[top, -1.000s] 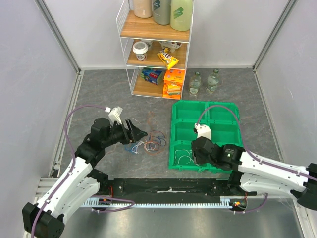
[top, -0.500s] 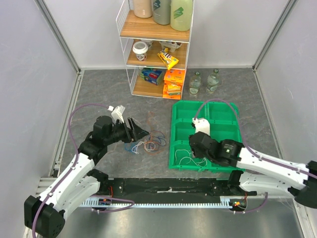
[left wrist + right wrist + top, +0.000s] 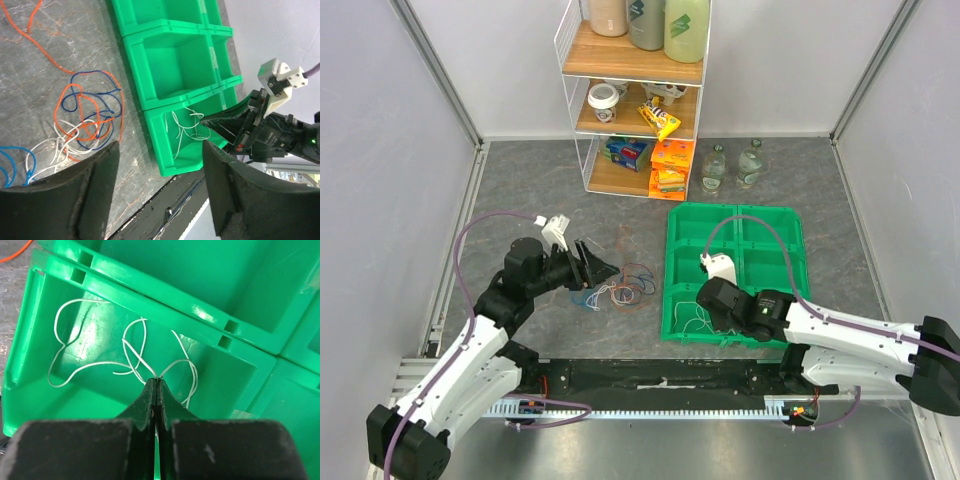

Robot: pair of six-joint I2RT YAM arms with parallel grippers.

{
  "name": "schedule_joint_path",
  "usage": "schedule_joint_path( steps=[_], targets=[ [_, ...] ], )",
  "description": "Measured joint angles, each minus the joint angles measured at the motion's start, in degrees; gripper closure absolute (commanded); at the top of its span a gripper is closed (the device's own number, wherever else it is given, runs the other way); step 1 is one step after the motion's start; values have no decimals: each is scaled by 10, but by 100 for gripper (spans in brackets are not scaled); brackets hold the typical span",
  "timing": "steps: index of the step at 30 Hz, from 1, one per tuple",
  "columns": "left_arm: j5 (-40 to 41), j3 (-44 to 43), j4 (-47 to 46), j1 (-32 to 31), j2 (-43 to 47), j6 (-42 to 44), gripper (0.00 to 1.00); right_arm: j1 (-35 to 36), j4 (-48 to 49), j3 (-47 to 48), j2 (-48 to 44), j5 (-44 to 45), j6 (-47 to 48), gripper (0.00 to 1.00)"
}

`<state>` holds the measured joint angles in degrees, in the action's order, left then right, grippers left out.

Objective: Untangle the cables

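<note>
A tangle of cables (image 3: 620, 290) in orange, blue and white lies on the grey table left of the green bin (image 3: 735, 212). My left gripper (image 3: 603, 268) hovers by the tangle's left side, jaws wide open and empty. In the left wrist view the tangle (image 3: 85, 120) lies up and left of the open left gripper (image 3: 160, 147). A separate white cable (image 3: 95, 365) lies looped in the bin's near-left compartment (image 3: 30, 330). My right gripper (image 3: 156, 380) reaches into that compartment and is shut on this white cable (image 3: 692, 318) at its tips.
A white wire shelf rack (image 3: 635, 95) with bottles, a cup and packets stands at the back. Two clear bottles (image 3: 732, 165) stand beside it. The green bin's other compartments (image 3: 175, 65) hold nothing. A black rail (image 3: 660, 380) runs along the near edge.
My right gripper slid left and down into the near-left compartment and closed on the white cable. The left gripper stayed open and barely shifted.
</note>
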<state>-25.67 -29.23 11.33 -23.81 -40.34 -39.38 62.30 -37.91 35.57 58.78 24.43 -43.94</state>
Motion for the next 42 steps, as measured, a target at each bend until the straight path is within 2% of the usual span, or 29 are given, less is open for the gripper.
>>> schedule_joint_path(
  steps=[1, 2, 5, 7, 12, 15, 18, 23, 25, 30, 35, 38, 42],
  targets=[
    [1, 2, 1, 0, -2, 0, 33, 1, 6, -10, -5, -6, 0, 100],
    [7, 3, 4, 0, -6, 0, 33, 1, 13, -16, -6, -10, 0, 96],
    [43, 3, 25, 0, -19, 0, 34, 1, 27, -19, 11, -15, 7, 66],
    [75, 3, 46, 0, -28, 0, 34, 0, 31, -15, 28, -15, 18, 56],
    [158, 3, 94, 0, -37, -10, 33, 0, 21, 21, 30, -18, 37, 40],
    [198, 5, 112, 0, -36, -24, 36, 0, 9, 52, 7, -22, 45, 31],
    [220, 24, 111, 1, -27, -38, 47, 0, -3, 76, -38, -26, 50, 28],
    [243, 57, 107, 1, -32, -46, 46, 0, -13, 90, -110, -27, 52, 27],
    [243, 60, 100, 1, -48, -46, 49, 0, -21, 90, -124, -27, 52, 27],
    [242, 60, 92, 1, -88, -45, 51, 0, -33, 90, -124, -33, 50, 27],
    [239, 70, 91, 1, -73, -46, 53, 0, -36, 89, -124, -37, 48, 27],
    [235, 81, 91, 1, -54, -48, 56, 0, -36, 89, -123, -38, 48, 27],
    [223, 88, 85, 1, -50, -52, 66, 0, -35, 89, -110, -40, 48, 27]
  ],
)
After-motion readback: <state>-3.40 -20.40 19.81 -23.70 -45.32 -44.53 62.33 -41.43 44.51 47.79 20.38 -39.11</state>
